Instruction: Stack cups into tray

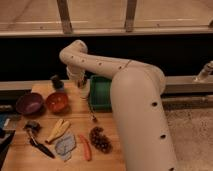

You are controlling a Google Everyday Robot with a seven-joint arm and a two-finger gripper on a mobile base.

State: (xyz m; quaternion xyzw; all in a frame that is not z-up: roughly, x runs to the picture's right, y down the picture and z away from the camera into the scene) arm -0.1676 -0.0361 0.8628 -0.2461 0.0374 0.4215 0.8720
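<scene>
The cream-white cup (85,90) stands on the wooden table just left of the green tray (101,102). The small dark cup (56,81) stands further left, near the table's back edge. My gripper (80,81) hangs down from the arm's bent wrist, right above and touching or almost touching the cream-white cup, between the dark cup and the tray. The arm covers the tray's right part; the tray's visible inside holds nothing.
A purple bowl (29,103) sits left of the cups and an orange-red bowl (56,102) in front of the dark cup. Bananas (58,130), a grey cloth (65,145), a carrot (86,148), grapes (100,139) and a black utensil (41,148) lie in front. My arm fills the right side.
</scene>
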